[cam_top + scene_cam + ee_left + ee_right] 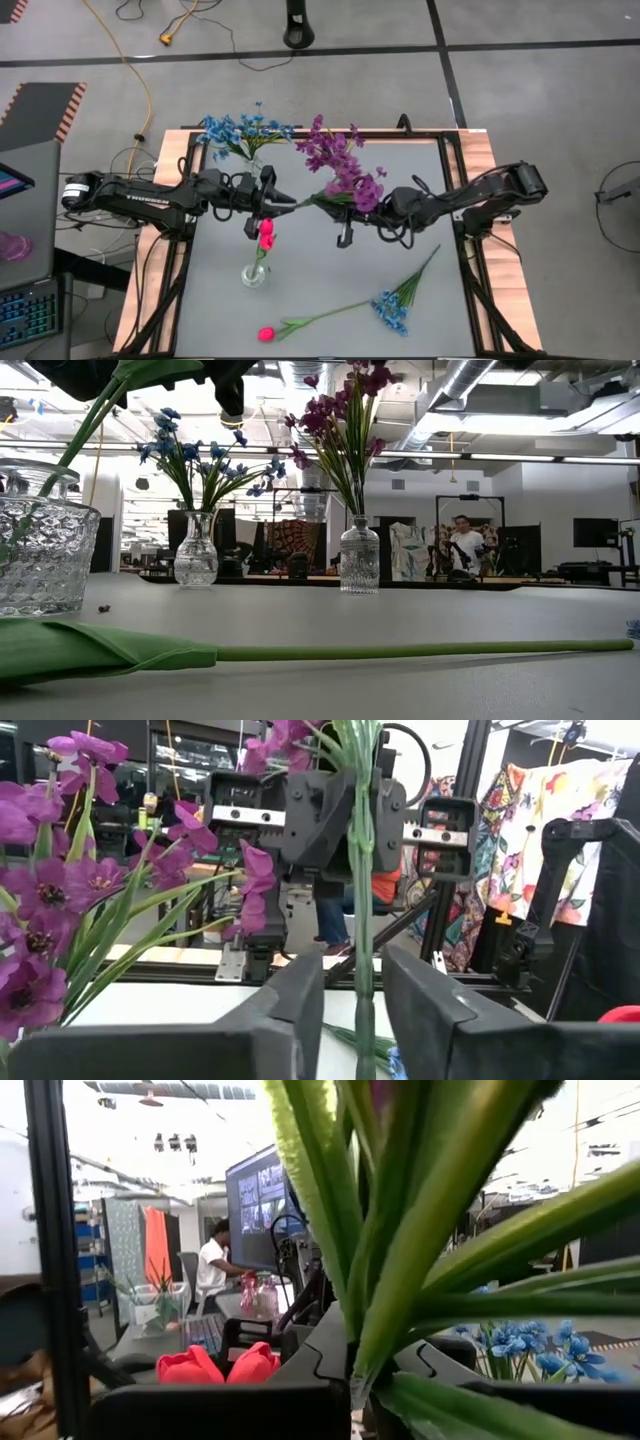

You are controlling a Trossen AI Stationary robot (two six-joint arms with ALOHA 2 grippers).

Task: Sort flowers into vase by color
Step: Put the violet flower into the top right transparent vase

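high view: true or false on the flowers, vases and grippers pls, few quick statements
1. Blue flowers stand in a vase at the table's far edge. True.
2. The purple stem hangs between the two grippers. True: the right gripper is shut on it and the left gripper has its fingers apart around the stalk.
3. The near vase holds a blue flower. False: it holds a pink-red tulip.
4. Nothing lies loose on the table. False: a tulip stem and a blue stem lie near the front edge.
5. In the low view two vases stand side by side at the far edge. True.
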